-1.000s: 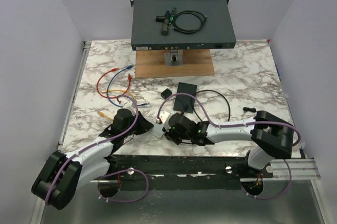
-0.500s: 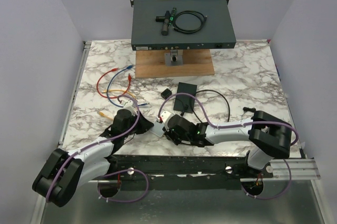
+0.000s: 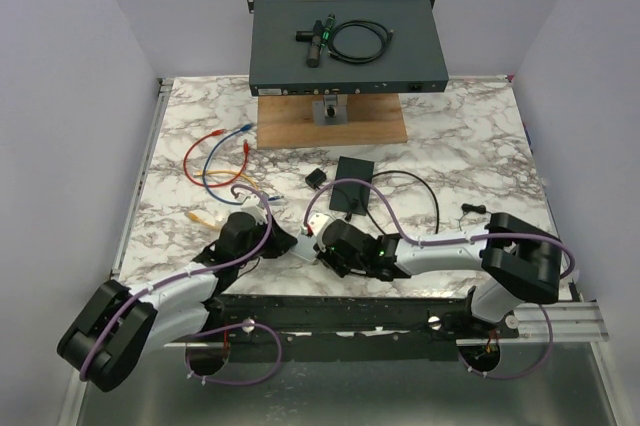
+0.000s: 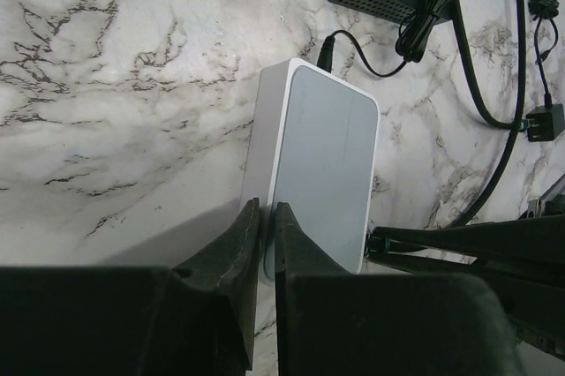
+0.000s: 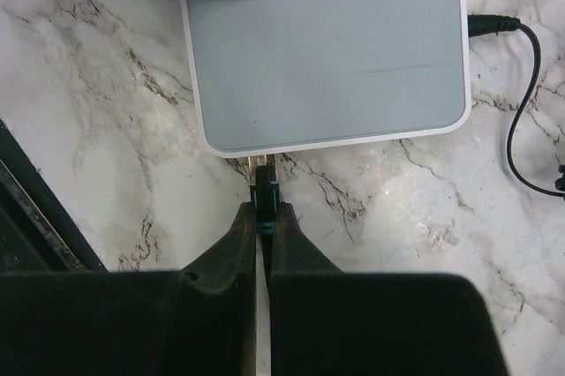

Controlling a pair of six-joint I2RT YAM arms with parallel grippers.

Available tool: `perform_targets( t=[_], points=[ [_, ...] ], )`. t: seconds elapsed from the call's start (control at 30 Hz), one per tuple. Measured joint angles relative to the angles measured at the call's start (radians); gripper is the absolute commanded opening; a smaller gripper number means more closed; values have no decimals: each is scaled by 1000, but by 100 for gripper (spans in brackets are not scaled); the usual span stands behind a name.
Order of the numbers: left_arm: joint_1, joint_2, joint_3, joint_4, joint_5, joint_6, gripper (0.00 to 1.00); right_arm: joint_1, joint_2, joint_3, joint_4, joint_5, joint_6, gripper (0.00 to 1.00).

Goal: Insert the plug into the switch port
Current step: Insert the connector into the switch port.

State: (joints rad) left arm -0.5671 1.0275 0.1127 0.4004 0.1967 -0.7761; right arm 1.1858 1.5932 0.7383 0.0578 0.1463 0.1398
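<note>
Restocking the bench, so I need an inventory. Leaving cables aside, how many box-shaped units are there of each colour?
White (small switch): 1
Grey (rack unit): 1
Black (power brick, small block): 2
Total: 4

The left arm point(image 3: 180, 293) and the right arm point(image 3: 440, 244) are showing white shells along their links and bulky black housings at the joints. A purple cable point(image 3: 238, 383) is running along each arm and looping out by its base. Pale ties seem to be binding it at intervals, though the overhead view is too coarse to be sure. The left gripper point(image 4: 262, 217) and the right gripper point(image 5: 262, 217) are showing matte black, tapering fingers point(image 5: 234, 252).
</note>
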Motion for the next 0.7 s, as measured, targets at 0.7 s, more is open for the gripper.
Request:
perform_targets(
  t=[0.7],
  points=[
    [-55, 11, -38, 90, -58, -30, 0, -12, 5, 5, -18, -11, -87, 1]
  ],
)
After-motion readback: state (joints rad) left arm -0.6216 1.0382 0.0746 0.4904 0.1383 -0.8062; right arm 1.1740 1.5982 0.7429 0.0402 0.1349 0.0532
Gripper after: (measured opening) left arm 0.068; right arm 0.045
